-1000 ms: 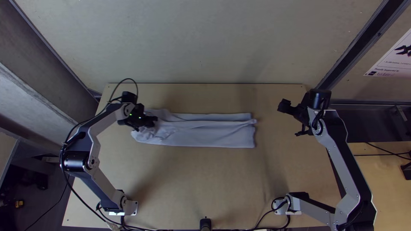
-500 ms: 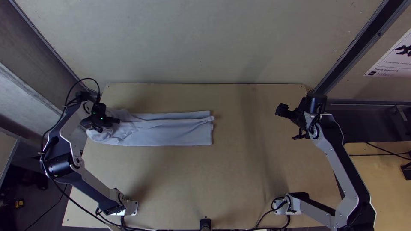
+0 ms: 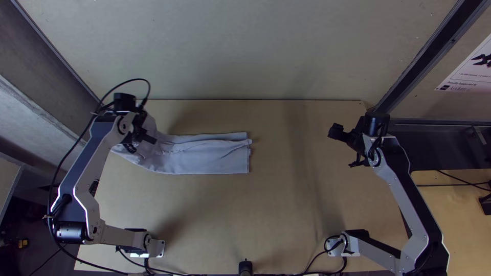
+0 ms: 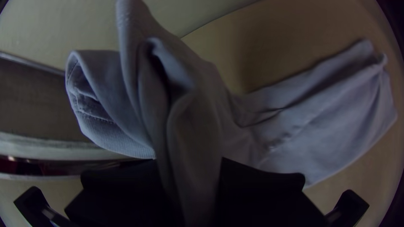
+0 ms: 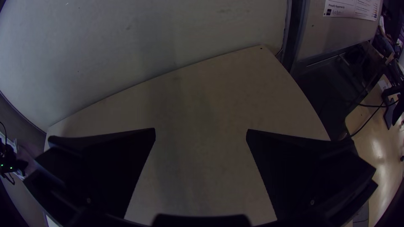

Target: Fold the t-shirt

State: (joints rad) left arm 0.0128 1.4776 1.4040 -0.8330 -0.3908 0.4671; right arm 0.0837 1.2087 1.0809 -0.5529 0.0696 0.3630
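Note:
The pale grey-lilac t-shirt (image 3: 209,154) lies as a long folded strip across the table's left half, its far left end lifted and bunched at my left gripper (image 3: 143,142). In the left wrist view, the left gripper (image 4: 189,185) is shut on a gathered part of the t-shirt (image 4: 328,122), which rises in folds between the fingers; a ribbed edge hangs beside it. My right gripper (image 3: 343,146) is over the table's right side, away from the cloth. From its own wrist, the right gripper (image 5: 200,134) is open with bare table between its fingers.
The light wooden table (image 3: 286,214) has a pale wall (image 3: 245,51) along its far edge. Cables (image 3: 450,179) and a dark recess lie beyond its right side. A small black post (image 3: 245,267) stands at the near edge.
The left gripper first moved left, dragging the t-shirt along, then shifted somewhat back right and lifted the held end. The right arm moved only slightly.

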